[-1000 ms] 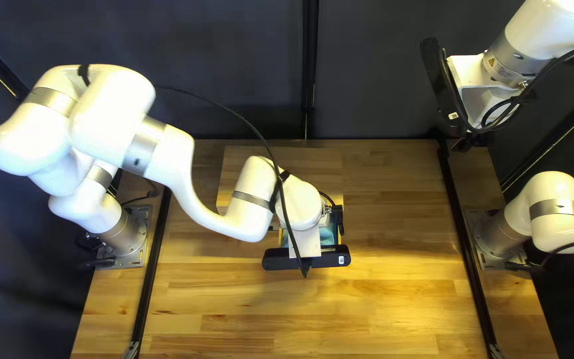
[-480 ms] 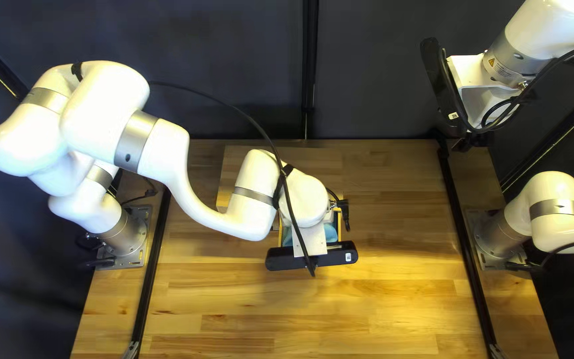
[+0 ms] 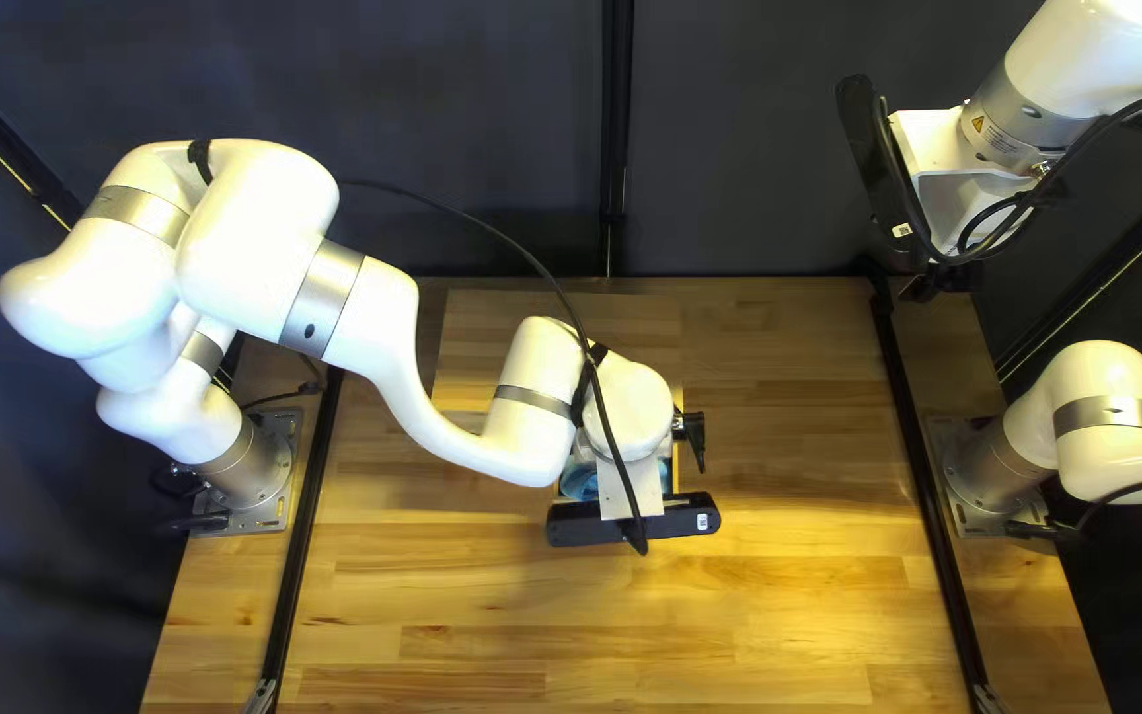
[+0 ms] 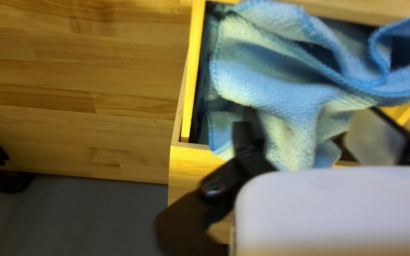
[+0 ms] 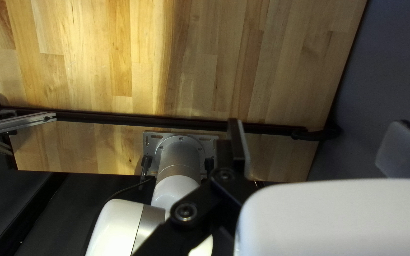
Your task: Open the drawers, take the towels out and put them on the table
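A pale wooden drawer unit (image 3: pixel 477 327) stands mid-table, largely under my left arm. Its drawer (image 4: pixel 188 89) is pulled out, and a crumpled blue towel (image 4: pixel 279 89) fills it and bulges up at the back end. My left gripper (image 4: pixel 311 138) hangs over that end and is open. The towel's drooping fold lies between the widely spread fingers (image 4: pixel 246 138). In the top left view only a blue patch of towel (image 3: pixel 586 486) shows beneath the left wrist. My right gripper (image 5: pixel 320 149) is open and empty, raised high above the table's right edge.
Bare wooden tabletop (image 3: pixel 630 615) stretches in front of the drawer and to its right. Black rails (image 3: pixel 913 446) run along both sides of the table. The right arm's base (image 5: pixel 180 156) sits beyond the right rail.
My left arm's wrist has shifted rightward and slightly toward the near edge above the open drawer. The right arm has stayed still.
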`<act>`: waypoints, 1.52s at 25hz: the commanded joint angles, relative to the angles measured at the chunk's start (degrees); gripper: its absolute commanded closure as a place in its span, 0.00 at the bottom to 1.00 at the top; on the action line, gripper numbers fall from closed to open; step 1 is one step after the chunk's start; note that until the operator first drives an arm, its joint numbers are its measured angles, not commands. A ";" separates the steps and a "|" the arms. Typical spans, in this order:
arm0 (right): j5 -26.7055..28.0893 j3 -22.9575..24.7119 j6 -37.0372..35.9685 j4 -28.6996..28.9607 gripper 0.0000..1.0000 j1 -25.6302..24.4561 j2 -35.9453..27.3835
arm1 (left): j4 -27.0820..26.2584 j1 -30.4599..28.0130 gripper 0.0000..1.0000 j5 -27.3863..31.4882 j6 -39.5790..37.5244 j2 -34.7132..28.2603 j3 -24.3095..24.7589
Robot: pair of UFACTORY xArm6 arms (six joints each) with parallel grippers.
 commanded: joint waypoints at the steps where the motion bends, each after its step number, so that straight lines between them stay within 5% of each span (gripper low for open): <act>1: 0.00 0.00 0.00 0.00 0.00 0.00 0.00 | -0.70 -0.02 0.00 3.73 -11.35 -0.53 -2.29; 5: 0.00 0.00 0.00 0.00 0.00 0.00 0.00 | 0.07 -1.04 0.00 7.36 -24.49 -1.65 -3.66; 20: 0.00 0.00 0.00 0.00 0.00 0.00 0.00 | 6.24 -6.79 0.00 6.66 -77.24 -4.61 2.48; 29: 0.00 0.00 0.00 0.00 0.00 0.00 0.00 | 8.71 -6.86 0.00 6.83 -93.55 -3.25 0.77; 38: 0.00 0.00 0.00 0.00 0.00 0.00 0.00 | 10.74 -6.93 0.00 1.51 -98.43 -4.22 4.48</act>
